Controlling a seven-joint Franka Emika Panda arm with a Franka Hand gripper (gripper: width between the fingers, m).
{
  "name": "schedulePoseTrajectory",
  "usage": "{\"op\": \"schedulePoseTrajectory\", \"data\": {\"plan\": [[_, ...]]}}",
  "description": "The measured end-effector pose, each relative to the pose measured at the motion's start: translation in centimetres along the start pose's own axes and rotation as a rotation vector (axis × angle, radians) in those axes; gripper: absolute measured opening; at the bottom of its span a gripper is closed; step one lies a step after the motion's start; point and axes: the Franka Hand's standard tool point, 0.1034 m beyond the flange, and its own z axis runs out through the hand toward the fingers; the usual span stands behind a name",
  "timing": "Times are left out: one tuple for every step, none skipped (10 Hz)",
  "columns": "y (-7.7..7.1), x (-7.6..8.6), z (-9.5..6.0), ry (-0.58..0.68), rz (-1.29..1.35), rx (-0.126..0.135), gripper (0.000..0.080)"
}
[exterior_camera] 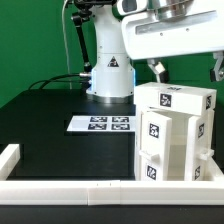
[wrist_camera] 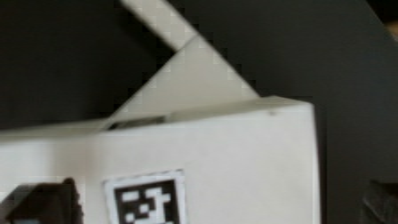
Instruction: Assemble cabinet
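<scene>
The cabinet (exterior_camera: pixel 178 135) stands upright at the front of the black table, on the exterior view's right. It is a large white box with square black-and-white tags on its top and its front faces. My gripper (exterior_camera: pixel 188 72) hangs just above and behind the cabinet's top, jaws wide apart and holding nothing. In the wrist view the cabinet's white top (wrist_camera: pixel 214 150) with one tag (wrist_camera: pixel 146 200) fills the lower part. My gripper (wrist_camera: pixel 210 205) has a dark finger at each side of it, with a dark gap showing beside one finger.
The marker board (exterior_camera: pixel 100 124) lies flat mid-table, in front of the arm's white base (exterior_camera: pixel 108 75). A low white border rail (exterior_camera: pixel 70 190) runs along the front edge and up the exterior view's left side. Cables trail behind the base.
</scene>
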Motion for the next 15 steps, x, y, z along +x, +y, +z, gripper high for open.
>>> {"op": "schedulePoseTrajectory", "data": {"plan": [[-0.1, 0.0, -0.1, -0.008, -0.121, -0.025, 0.0797], [-0.1, 0.0, -0.2, -0.016, -0.285, -0.081, 0.0797], [-0.3, 0.0, -0.1, -0.015, -0.336, -0.086, 0.0797], [-0.2, 0.1, -0.1, -0.019, -0.406, -0.086, 0.0797], [-0.1, 0.1, -0.1, -0.021, -0.462, -0.085, 0.0797], [-0.1, 0.1, -0.1, -0.024, -0.539, -0.085, 0.0797], [0.0, 0.3, -0.1, -0.025, -0.639, -0.088, 0.0797], [0.2, 0.8, -0.1, -0.006, -0.836, -0.114, 0.0797], [0.2, 1.2, -0.1, 0.012, -1.000, -0.136, 0.0797], [0.3, 1.2, 0.0, 0.006, -1.072, -0.142, 0.0797], [0.4, 1.3, 0.0, 0.001, -1.183, -0.149, 0.0797], [0.5, 1.3, 0.2, -0.001, -1.236, -0.151, 0.0797], [0.7, 1.2, 0.4, -0.007, -1.248, -0.152, 0.0797], [0.9, 1.0, 0.6, -0.011, -1.251, -0.152, 0.0797], [1.2, 0.9, 1.0, -0.015, -1.249, -0.152, 0.0797]]}}
